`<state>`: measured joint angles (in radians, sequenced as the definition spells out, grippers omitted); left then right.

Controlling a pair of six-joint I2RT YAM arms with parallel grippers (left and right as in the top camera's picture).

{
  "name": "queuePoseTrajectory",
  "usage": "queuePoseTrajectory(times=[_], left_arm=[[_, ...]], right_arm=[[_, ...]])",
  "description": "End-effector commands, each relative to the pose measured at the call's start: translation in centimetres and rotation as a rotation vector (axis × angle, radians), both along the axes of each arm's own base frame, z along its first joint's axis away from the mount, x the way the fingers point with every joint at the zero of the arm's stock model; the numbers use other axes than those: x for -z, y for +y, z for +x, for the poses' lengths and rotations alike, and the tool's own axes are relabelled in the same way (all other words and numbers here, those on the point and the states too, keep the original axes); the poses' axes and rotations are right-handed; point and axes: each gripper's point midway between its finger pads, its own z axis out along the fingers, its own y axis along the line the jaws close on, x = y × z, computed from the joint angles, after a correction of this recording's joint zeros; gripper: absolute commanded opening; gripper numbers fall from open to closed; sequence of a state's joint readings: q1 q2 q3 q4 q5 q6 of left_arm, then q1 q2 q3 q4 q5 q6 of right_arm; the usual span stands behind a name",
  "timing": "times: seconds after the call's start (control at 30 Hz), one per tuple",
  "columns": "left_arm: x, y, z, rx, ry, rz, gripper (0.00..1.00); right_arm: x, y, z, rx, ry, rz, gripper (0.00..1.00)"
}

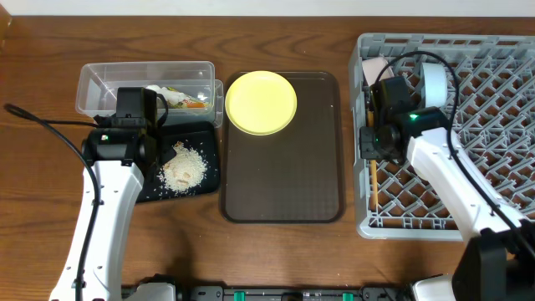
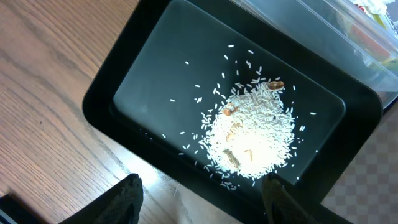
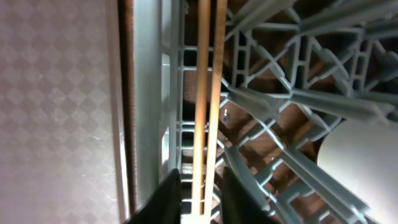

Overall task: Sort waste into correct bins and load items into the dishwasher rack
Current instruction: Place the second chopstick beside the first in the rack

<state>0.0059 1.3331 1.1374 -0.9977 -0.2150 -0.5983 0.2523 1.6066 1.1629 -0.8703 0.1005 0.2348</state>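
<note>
Bench (image 1: 33, 209), mid-sort: your left fingers (image 2: 127, 202) hang spread and empty over the near rim of the black tray (image 2: 112, 106). The rice heap (image 2: 252, 140) lies loose on the tray floor, with stray grains scattered around it. Seen from overhead, the heap sits in the tray's 3 o'clock half. The clear tub (image 1: 109, 84) stands just beside the tray at its 12 o'clock, with the wrapper scrap (image 1: 180, 99) inside toward the tub's 3 o'clock end. At the centre of the bench, the yellow plate (image 1: 261, 102) rests on the brown serving tray (image 1: 284, 176), up in its 11 o'clock corner. The dishwasher rack (image 1: 485, 125) fills the bench's 3 o'clock side, and a white bowl (image 1: 435, 84) sits among its pegs toward 11 o'clock. The chopsticks (image 3: 208, 93) lie side by side along the rack's 9 o'clock wall. Your right fingers (image 3: 169, 199) straddle the pair near its middle with little room to spare, and you cannot tell whether they are pinching the sticks or have let go.
</note>
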Motion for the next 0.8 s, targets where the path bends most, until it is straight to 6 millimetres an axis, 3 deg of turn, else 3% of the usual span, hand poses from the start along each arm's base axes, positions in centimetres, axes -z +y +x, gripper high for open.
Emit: queuePoseTrajectory(times=[0.0,0.3,0.43,0.63,0.77], left_arm=[[0.0,0.2,-0.4,0.003,0.001,0.005,0.64],[0.0,0.2,-0.4,0.003,0.001,0.005,0.64],[0.0,0.2,-0.4,0.003,0.001,0.005,0.64],[-0.1,0.2,-0.4,0.003,0.001,0.005,0.64],[0.0,0.2,-0.4,0.003,0.001,0.005,0.64]], right_arm=[[0.3,-0.3,0.2,0.006,0.001,-0.002,0.27],[-0.1,-0.1,0.9,0.006,-0.029,0.006,0.27],[-1.9,0.8,2.2,-0.006,-0.107,0.055,0.28],[-6.4,3.5,5.1,-0.055,-0.311,0.181,0.36],[-8.6,7.5,7.0,-0.151,-0.428,0.314,0.43]])
